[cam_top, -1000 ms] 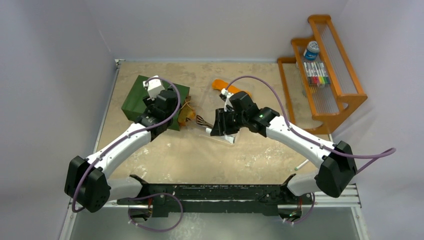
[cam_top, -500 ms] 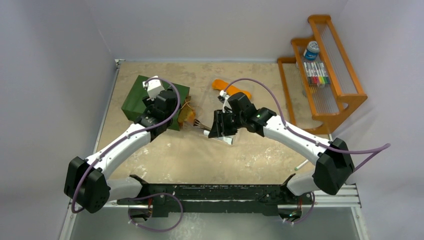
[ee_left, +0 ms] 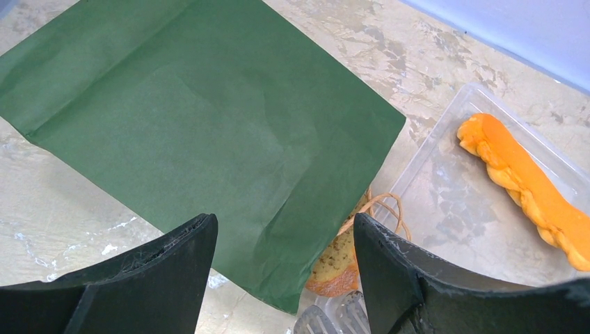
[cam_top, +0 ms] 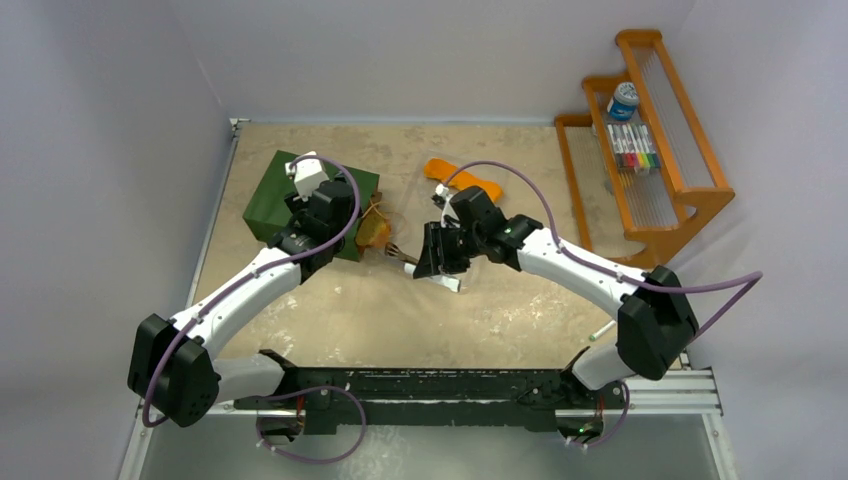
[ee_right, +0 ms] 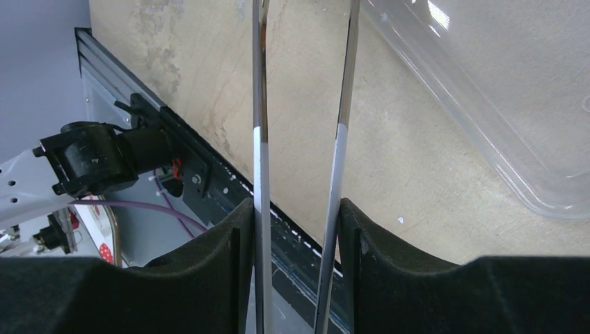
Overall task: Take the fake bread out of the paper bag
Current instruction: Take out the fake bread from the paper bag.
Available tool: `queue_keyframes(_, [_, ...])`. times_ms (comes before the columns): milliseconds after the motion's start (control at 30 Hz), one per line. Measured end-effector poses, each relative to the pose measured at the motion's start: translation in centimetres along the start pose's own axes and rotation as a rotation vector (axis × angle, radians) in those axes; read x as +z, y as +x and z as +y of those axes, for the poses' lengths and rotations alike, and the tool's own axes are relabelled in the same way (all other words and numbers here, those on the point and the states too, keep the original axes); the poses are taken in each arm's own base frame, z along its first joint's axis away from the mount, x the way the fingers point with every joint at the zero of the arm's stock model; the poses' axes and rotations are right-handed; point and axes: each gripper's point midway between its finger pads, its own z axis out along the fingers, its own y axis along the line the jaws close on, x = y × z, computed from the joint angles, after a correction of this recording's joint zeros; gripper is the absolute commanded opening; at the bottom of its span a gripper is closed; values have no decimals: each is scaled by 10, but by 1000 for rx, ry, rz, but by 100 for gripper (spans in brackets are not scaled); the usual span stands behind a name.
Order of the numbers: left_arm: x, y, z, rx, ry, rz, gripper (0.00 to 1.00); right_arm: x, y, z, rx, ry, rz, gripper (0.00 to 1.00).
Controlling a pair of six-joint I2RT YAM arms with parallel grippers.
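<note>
The dark green paper bag (cam_top: 300, 195) lies flat at the back left, and it fills the left wrist view (ee_left: 195, 118). A tan brown-crusted slice of fake bread (ee_left: 337, 261) pokes out of its mouth beside the string handles (ee_left: 379, 205), and it also shows from above (cam_top: 375, 232). An orange loaf (ee_left: 522, 188) lies in the clear plastic tray (ee_left: 445, 202). My left gripper (ee_left: 285, 278) is open and empty, just above the bag's mouth edge. My right gripper (ee_right: 299, 229) is shut on the metal tongs (ee_right: 259, 104). The tong tips (ee_left: 327, 321) lie just in front of the slice.
A wooden rack (cam_top: 650, 140) with markers and a can stands at the back right. The orange loaf (cam_top: 462, 177) lies behind my right gripper (cam_top: 435, 250). The clear tray's wall (ee_right: 501, 139) runs beside the tongs. A small white stick (cam_top: 603, 330) lies near the right base.
My right arm has moved left with the tongs, bringing their tips nearer the bag's mouth. The left arm and the bag have not moved.
</note>
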Motion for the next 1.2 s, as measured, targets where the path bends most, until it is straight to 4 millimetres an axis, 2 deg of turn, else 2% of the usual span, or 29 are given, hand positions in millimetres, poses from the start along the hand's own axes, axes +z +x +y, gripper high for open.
queue_keyframes(467, [0,0,0,10,2,1,71,0,-17,-12,67,-18,-35,44])
queue_keyframes(867, [3,7,3,28,1,18,71,19,-21,-23,103,-31,-5,42])
queue_keyframes(967, [4,7,3,34,0,18,71,19,-24,-21,102,-35,-9,39])
queue_keyframes(1067, [6,8,3,38,0,19,71,17,-31,-17,98,-43,-25,30])
queue_keyframes(1200, [9,11,3,44,0,24,71,13,-41,-13,94,-52,-47,24])
